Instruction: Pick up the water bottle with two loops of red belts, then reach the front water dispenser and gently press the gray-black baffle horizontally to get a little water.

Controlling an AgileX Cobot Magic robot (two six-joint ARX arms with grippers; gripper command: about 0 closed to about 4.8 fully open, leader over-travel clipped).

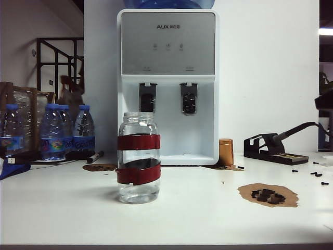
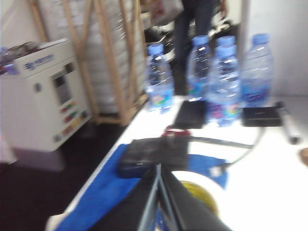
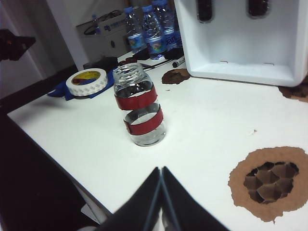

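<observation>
Left tool and right tool are clenched empty, held clear; water bottle stands ungrasped on the worktop.

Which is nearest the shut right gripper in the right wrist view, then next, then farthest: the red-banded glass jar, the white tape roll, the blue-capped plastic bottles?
From the right gripper:
1. Red-banded glass jar, mid-table.
2. White tape roll, by the table's edge.
3. Blue-capped plastic bottles, far end beside the dispenser.

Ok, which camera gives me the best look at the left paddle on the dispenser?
The exterior view: the gray-black baffle faces the camera whole, above the water bottle. The right wrist view cuts it off at the frame edge; the left wrist view misses it.
</observation>
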